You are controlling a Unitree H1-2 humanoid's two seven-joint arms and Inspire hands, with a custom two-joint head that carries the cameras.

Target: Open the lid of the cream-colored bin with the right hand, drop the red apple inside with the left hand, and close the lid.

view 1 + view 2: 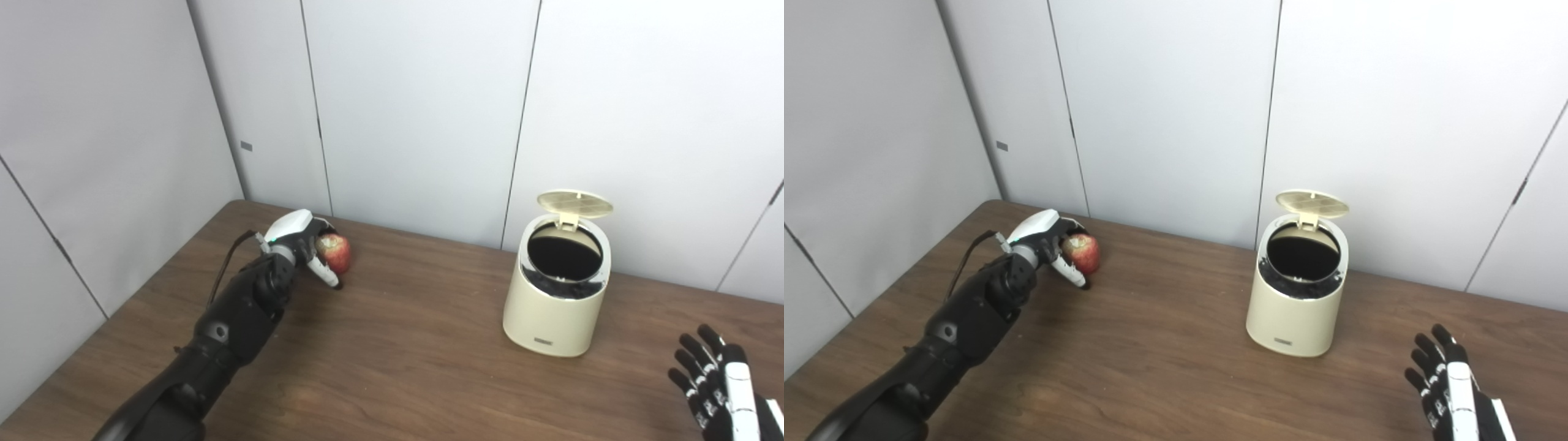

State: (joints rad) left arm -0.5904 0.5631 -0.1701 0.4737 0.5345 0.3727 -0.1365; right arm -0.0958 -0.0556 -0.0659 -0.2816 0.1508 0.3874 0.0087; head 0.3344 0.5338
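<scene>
Near the far left corner of the tabletop (392, 367), the left robot hand (303, 245) curls its fingers around the red apple (334, 252); the apple sits at the hand's right side, enclosed by the fingers and low over the wood. Well to the right, near the far edge, stands the cream-colored bin (557, 294), its lid (574, 204) tipped up, the dark inside showing. At the near right corner the right robot hand (713, 383) holds nothing, fingers spread apart.
</scene>
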